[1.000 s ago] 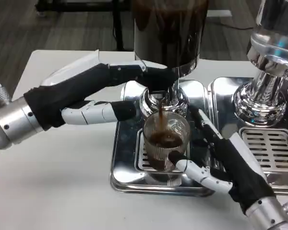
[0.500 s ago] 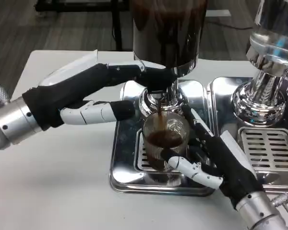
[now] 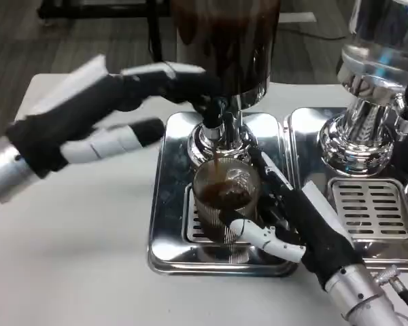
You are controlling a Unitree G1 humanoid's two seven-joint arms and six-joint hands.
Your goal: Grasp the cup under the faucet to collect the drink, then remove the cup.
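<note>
A ribbed clear cup [image 3: 217,204], partly filled with dark drink, stands on the drip grille of the steel tray [image 3: 166,204], right under the faucet [image 3: 216,115]. A thin dark stream falls into it. My right hand [image 3: 306,227] is open around the cup from the right: the thumb is at its front, and other fingers reach behind it. My left hand [image 3: 88,115] stretches in from the left, blurred. Its top fingertip touches the faucet's black lever at the base of the dark drink tank [image 3: 224,41], while its other fingers are spread below.
A second dispenser [image 3: 370,102] with a clear tank stands on the right over its own grille [image 3: 370,207]. White table [image 3: 68,258] lies open to the left and front of the tray. The table's far edge runs behind the machines.
The camera has shifted, so the whole scene sits a little further left. The pour has thinned to a fine stream. My left hand has lifted slightly at the lever. My right hand, still open, has moved in closer around the cup.
</note>
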